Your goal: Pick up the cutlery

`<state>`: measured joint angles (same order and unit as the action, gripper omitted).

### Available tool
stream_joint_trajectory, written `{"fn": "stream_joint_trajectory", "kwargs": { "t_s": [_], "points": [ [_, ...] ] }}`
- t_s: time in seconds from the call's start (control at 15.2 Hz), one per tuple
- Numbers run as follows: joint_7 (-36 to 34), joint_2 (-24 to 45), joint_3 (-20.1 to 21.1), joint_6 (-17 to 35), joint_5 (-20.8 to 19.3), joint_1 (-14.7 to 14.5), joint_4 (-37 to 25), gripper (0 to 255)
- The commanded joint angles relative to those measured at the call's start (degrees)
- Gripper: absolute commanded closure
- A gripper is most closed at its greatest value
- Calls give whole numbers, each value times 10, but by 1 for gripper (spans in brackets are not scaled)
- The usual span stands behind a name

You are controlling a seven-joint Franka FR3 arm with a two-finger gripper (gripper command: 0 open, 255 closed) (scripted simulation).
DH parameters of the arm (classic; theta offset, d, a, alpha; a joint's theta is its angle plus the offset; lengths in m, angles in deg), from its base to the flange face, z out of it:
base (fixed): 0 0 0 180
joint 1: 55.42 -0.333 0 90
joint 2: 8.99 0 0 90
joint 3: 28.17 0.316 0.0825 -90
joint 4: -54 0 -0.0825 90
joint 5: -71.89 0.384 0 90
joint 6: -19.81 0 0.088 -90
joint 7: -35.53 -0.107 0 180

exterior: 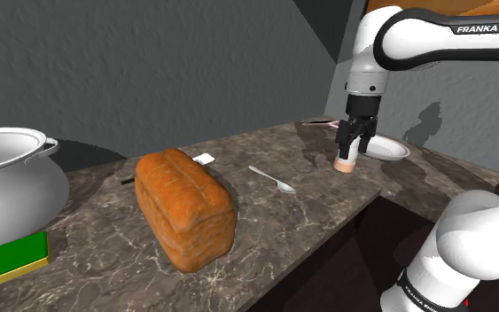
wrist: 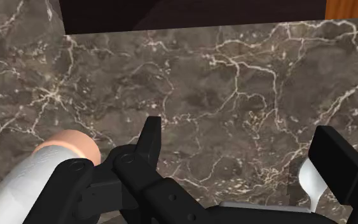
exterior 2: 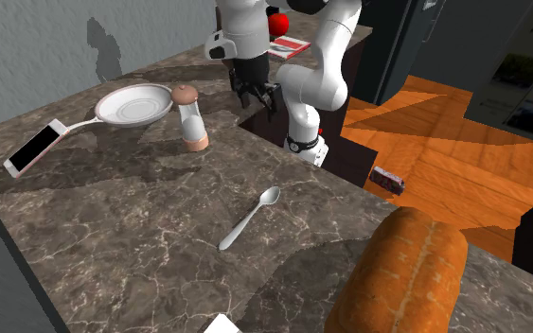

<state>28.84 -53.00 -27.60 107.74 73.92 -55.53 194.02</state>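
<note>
The cutlery is a plain grey spoon (exterior: 272,178) lying flat on the dark marble counter (exterior: 327,191), between the bread and a shaker; in the second exterior view the spoon (exterior 2: 249,219) rests mid-counter with its bowl toward the arm. My black gripper (exterior: 355,140) hangs over the counter just beside the shaker (exterior: 346,159), well off to the shoulder view's right of the spoon. In the wrist view the gripper (wrist: 241,149) is open, its fingers (wrist: 151,137) wide apart with marble and the spoon's bowl between them.
A big loaf of bread (exterior: 183,204) lies at the shoulder view's left of the spoon. A white frying pan and a phone (exterior 2: 35,147) sit beyond the shaker (exterior 2: 192,117). A grey pot (exterior: 8,182) stands far left. The counter edge (exterior 2: 349,180) drops off near the arm.
</note>
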Motion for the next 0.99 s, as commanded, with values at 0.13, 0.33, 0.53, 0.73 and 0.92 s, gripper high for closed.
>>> {"fn": "stream_joint_trajectory", "kwargs": {
  "t_s": [0.13,0.33,0.53,0.73,0.92],
  "points": [
    [-2,39,5,31,12,-7,-9,0],
    [-3,100,12,74,29,-16,-29,0],
    [-3,163,19,112,45,-26,-55,0],
    [-1,226,26,145,60,-34,-87,0],
    [0,289,32,172,73,-43,-125,0]
  ]
}}
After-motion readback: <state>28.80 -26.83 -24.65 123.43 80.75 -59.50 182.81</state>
